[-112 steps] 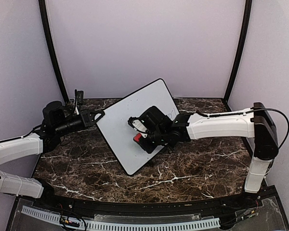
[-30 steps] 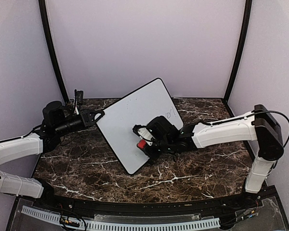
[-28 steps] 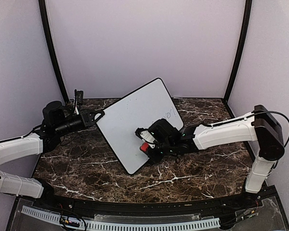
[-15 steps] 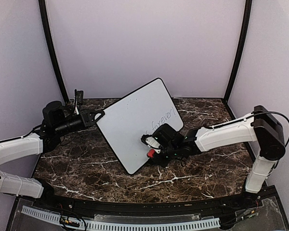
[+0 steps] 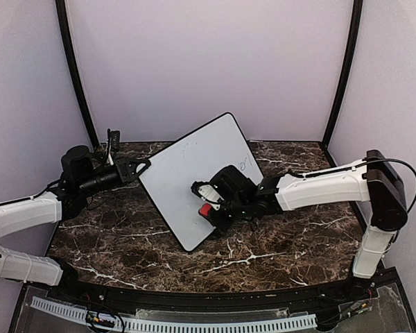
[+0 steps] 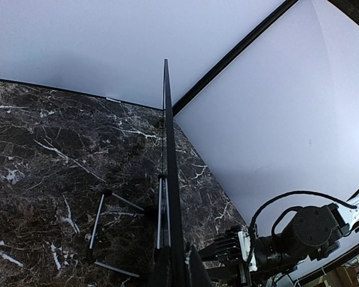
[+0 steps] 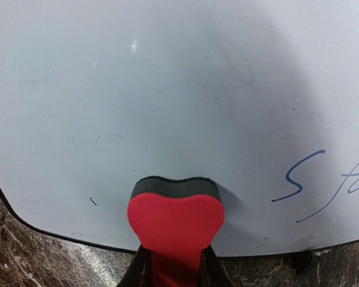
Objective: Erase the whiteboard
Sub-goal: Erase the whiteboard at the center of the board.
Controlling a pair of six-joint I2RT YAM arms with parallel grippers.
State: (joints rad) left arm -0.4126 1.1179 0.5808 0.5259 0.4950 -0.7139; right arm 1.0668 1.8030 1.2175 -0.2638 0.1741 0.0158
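The whiteboard (image 5: 187,177) stands tilted on the marble table, black-framed, with blue handwriting (image 5: 244,165) left near its right edge. It fills the right wrist view (image 7: 167,89), where blue strokes (image 7: 299,179) show at the right. My left gripper (image 5: 135,168) is shut on the board's left edge; in the left wrist view the board (image 6: 167,179) shows edge-on between the fingers. My right gripper (image 5: 206,207) is shut on a red eraser (image 5: 205,209) with a dark felt face (image 7: 175,186), pressed against the board's lower part.
A thin metal wire stand (image 6: 105,233) props the board from behind on the marble table (image 5: 263,243). Purple walls with black corner poles (image 5: 76,76) enclose the table at the back and sides.
My right gripper swept the eraser down and right to the board's lower edge, uncovering more of the writing, then came back up and left onto the board. The left arm stayed still.
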